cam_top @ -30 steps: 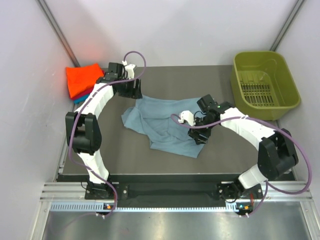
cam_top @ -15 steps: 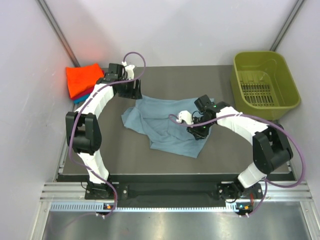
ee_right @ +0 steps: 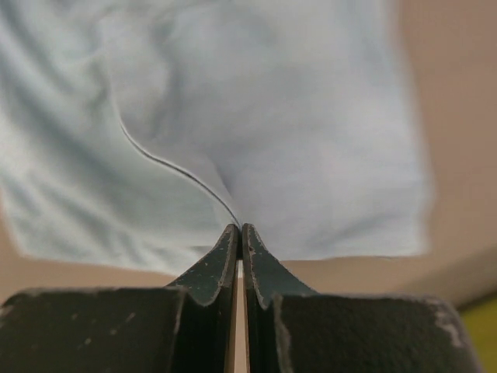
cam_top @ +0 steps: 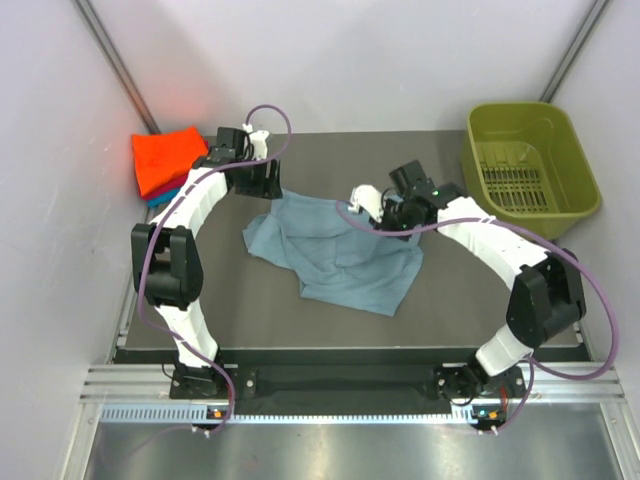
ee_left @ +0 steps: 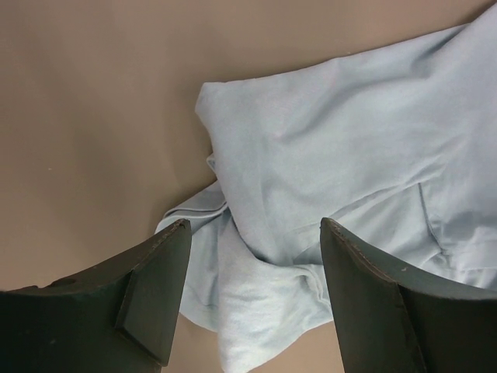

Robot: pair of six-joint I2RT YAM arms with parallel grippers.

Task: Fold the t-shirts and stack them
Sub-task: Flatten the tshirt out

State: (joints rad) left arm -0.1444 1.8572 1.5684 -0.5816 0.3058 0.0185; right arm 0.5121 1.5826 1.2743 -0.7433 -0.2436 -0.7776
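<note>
Overhead view of a dark counter (cam_top: 455, 300) with two robot arms reaching in from 6 o'clock. A grey shirt (cam_top: 335, 258) is lying crumpled at the centre, bunched and creased, not yet spread flat. At 10 o'clock, an orange shirt (cam_top: 168, 158) is sitting folded on top of a small stack, with slivers of red and teal showing beneath it. At 2 o'clock, an olive basket (cam_top: 582, 178) is standing well apart from the cloth.

The right gripper (cam_top: 380, 214) is working at the grey shirt's 1 o'clock edge. In its wrist view, the right gripper (ee_right: 240, 230) is clenched, and a thin fold of cloth is running straight into the closed tips. That view is blurred, so the pinch looks real but cannot be confirmed as firm. The left gripper (cam_top: 262, 186) is hovering over the shirt's 11 o'clock corner. Its wrist view shows the left gripper (ee_left: 255, 230) released, fingers wide apart, with a rumpled sleeve or hem below and nothing held.

The step in hand seems to be taking hold of the shirt to spread it out before folding. The next move probably calls for the left gripper lowering and closing on its corner, then both arms drawing apart, towards 9 and 3 o'clock, to pull the cloth flat.
</note>
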